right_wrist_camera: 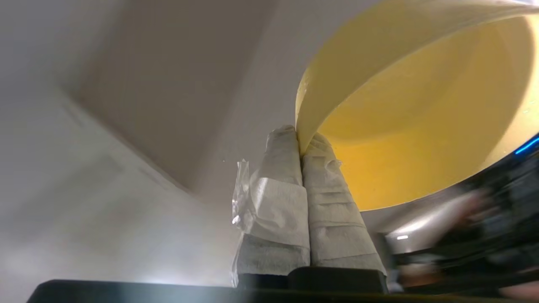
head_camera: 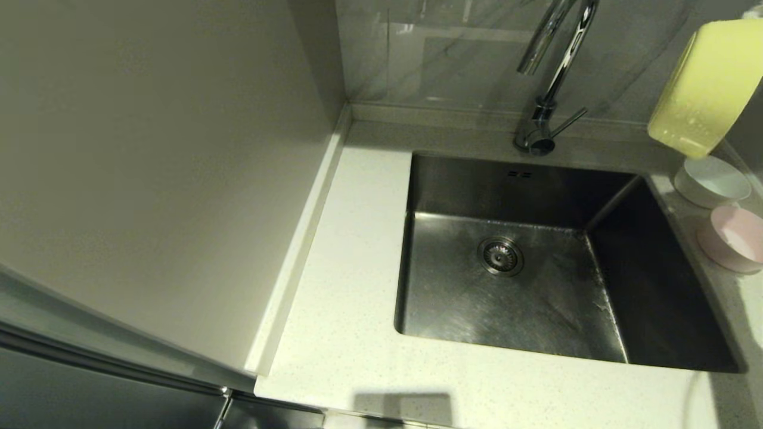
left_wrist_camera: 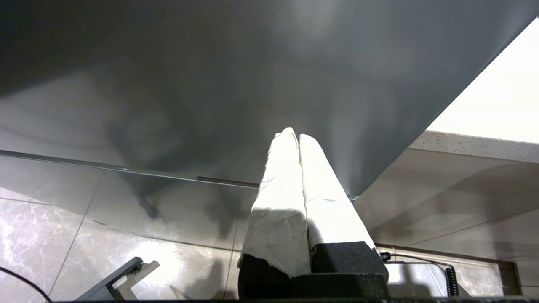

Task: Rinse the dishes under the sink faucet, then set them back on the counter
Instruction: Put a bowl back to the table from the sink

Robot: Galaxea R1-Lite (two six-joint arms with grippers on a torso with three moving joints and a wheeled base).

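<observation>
The yellow-green bowl [head_camera: 706,83] hangs in the air at about two o'clock in the head view, tipped on its side with its wet outer wall showing, above the counter's right-hand strip and off to the right of the sink faucet [head_camera: 551,71]. In the right wrist view the right gripper [right_wrist_camera: 300,145] has its two wrapped fingers [right_wrist_camera: 278,181] pressed together on the bowl's rim, one inside and one outside the wall, so the jaws are closed down to the thickness of that rim and carry the bowl with its hollow open to the camera. Just below the held bowl, at three o'clock in the head view, the white bowl [head_camera: 712,180] stands upright on the counter [head_camera: 346,298], and the pale pink bowl [head_camera: 733,238] sits right beside it, nearer the robot; whether the two touch cannot be told. The sink [head_camera: 536,286] lies between these bowls and the narrow strip of counter to its left, its strainer drain [head_camera: 501,256] near the middle of the basin floor. The left gripper [left_wrist_camera: 298,136] shows only in its own wrist view, held low beside the cabinet front above the floor tiles, its wrapped fingers touching along their length with nothing between them.
</observation>
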